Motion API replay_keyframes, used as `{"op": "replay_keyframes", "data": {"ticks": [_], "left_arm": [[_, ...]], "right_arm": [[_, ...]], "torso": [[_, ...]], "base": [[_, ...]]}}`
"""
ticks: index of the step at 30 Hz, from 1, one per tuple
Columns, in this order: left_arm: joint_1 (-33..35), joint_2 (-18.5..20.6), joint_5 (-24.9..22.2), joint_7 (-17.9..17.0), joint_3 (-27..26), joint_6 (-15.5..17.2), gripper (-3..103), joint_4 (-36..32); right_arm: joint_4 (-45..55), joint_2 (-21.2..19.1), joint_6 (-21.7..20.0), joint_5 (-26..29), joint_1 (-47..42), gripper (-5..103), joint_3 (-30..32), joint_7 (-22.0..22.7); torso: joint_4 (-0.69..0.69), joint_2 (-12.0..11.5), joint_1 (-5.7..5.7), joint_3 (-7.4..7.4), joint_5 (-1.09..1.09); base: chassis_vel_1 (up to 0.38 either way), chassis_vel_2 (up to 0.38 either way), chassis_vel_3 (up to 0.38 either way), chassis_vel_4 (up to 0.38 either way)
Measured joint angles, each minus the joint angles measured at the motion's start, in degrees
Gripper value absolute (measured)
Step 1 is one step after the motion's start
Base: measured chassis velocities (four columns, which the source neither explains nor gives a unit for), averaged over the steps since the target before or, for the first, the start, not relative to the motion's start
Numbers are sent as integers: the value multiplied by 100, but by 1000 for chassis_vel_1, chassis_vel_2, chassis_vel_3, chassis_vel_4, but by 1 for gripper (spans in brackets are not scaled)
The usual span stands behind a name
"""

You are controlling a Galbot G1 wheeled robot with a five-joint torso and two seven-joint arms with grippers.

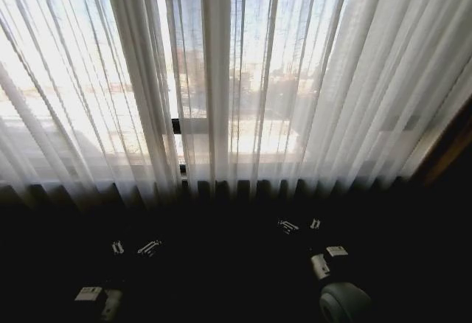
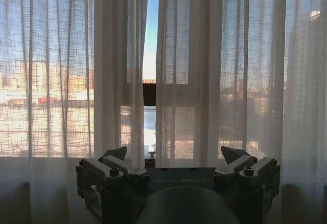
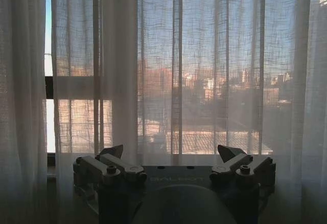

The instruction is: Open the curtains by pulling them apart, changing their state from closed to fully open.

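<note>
1. The left tool [image 1: 133,248] sits low in the dark strip below the window in the head view, short of the fabric. In the left wrist view the left tool [image 2: 173,155] has its fingers spread wide apart with nothing between them, facing the cloth without touching it.
2. The curtains [image 1: 140,80] hang across the whole window as sheer white pleated panels, daylight and a hazy city showing through them.
3. Near the middle, the two panels nearly meet; the left wrist view shows a narrow gap between the curtains [image 2: 110,70], with clear sky and a dark window frame bar [image 2: 149,92] visible through it.
4. The right tool [image 1: 300,225] sits low in the dark strip, right of centre, also short of the fabric. In the right wrist view the right tool [image 3: 171,155] is wide open and holds nothing, with the curtains [image 3: 204,65] hanging ahead of it.
</note>
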Motion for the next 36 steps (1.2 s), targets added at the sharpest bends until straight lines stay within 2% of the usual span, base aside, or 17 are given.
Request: {"op": "replay_keyframes", "data": {"ticks": [22,36], "left_arm": [[125,-49,57,71,0,-139,100,-32],[111,-70,58,77,-12,-153,100,-53]], "right_arm": [[3,-5,17,-25,-16,100,8,-86],[37,1,49,-83,-110,100,-4,-145]], "torso": [[0,0,-1,0,0],[0,1,-2,-1,0]], "base": [[-3,8,4,-8],[-131,204,136,-198]]}}
